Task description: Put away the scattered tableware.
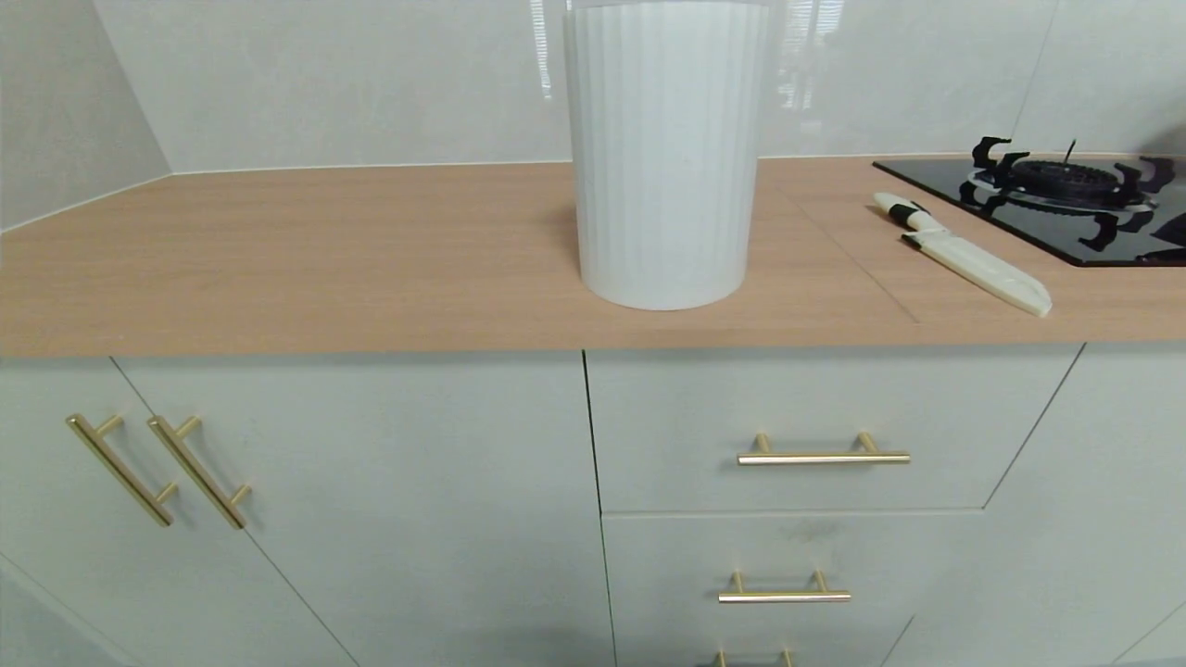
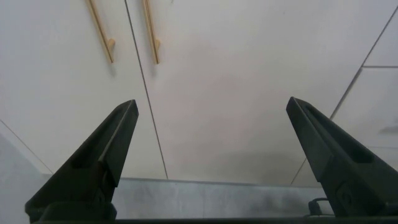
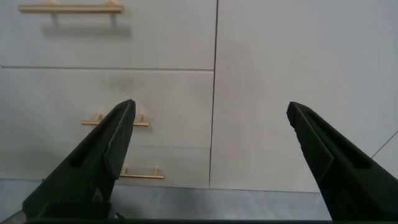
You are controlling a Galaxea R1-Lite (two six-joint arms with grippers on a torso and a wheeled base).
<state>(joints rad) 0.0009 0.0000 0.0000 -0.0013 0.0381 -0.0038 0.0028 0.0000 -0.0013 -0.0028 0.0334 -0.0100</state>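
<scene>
A white knife with a black-banded handle (image 1: pixel 959 253) lies flat on the wooden counter (image 1: pixel 324 259) at the right, beside the stove. A tall white ribbed container (image 1: pixel 662 153) stands upright in the middle of the counter near its front edge. My left gripper (image 2: pixel 211 112) is open, held low in front of the white cabinet doors (image 2: pixel 249 93), nothing between its fingers. My right gripper (image 3: pixel 211 115) is open too, facing the drawer fronts (image 3: pixel 106 93) and holding nothing.
A black gas stove (image 1: pixel 1066 199) sits at the counter's far right. Below the counter are cabinet doors with gold bar handles (image 1: pixel 157 468) on the left and stacked drawers with gold handles (image 1: pixel 823 454) on the right. A tiled wall backs the counter.
</scene>
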